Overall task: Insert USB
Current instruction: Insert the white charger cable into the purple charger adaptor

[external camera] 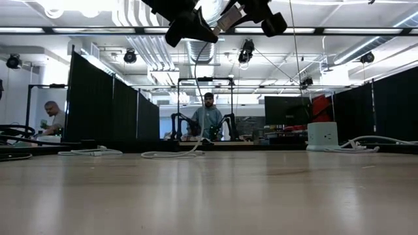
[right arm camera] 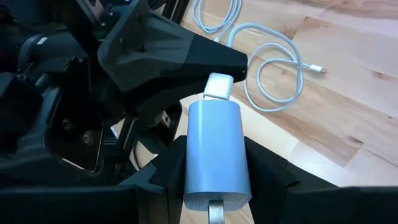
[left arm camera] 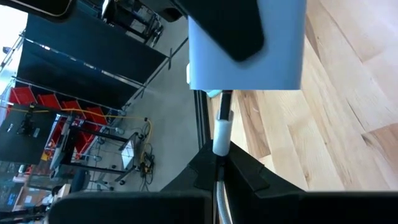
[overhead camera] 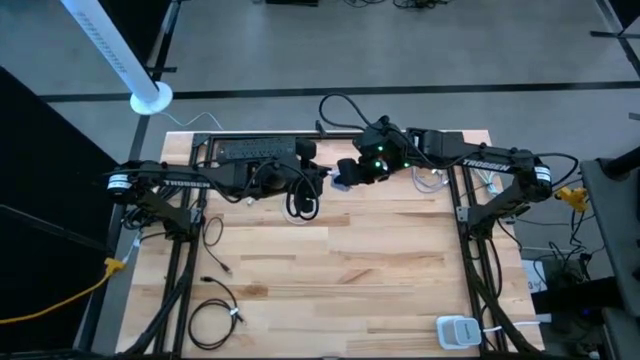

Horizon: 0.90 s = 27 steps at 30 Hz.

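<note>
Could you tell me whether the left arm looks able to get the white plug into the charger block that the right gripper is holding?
Probably yes: the left gripper holds the white plug right against the charger block in the right gripper, nothing between.

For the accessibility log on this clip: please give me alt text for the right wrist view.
The right gripper grips a pale blue charger block between its fingers, while the left gripper presses a white USB plug against the block's far end. Beyond them, a coiled white cable lies on the wooden table.

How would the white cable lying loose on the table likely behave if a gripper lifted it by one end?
The white cable lies in loose loops, so it would probably droop. It looks thin, so likely light. Its small plug would probably dangle.
</note>
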Each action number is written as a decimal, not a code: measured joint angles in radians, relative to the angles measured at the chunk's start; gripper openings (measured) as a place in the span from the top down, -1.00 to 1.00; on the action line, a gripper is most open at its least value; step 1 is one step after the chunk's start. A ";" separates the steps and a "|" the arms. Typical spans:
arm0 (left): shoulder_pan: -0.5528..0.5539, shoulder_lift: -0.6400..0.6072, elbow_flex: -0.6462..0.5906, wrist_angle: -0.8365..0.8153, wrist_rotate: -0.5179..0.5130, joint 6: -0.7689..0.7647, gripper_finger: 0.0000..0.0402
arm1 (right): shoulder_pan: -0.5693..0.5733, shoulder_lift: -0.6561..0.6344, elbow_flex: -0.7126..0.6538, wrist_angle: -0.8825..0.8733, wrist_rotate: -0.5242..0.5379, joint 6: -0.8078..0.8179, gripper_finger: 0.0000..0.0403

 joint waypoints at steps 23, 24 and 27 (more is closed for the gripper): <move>-0.008 0.000 0.000 -0.015 -0.015 0.015 0.98 | -0.003 0.001 0.000 -0.048 0.005 0.005 0.42; -0.010 0.000 0.000 -0.015 -0.016 0.021 0.98 | -0.003 0.001 0.000 -0.050 0.006 0.006 0.42; -0.011 0.000 0.000 -0.015 -0.018 0.024 0.98 | -0.003 0.001 0.000 -0.049 0.011 0.007 0.42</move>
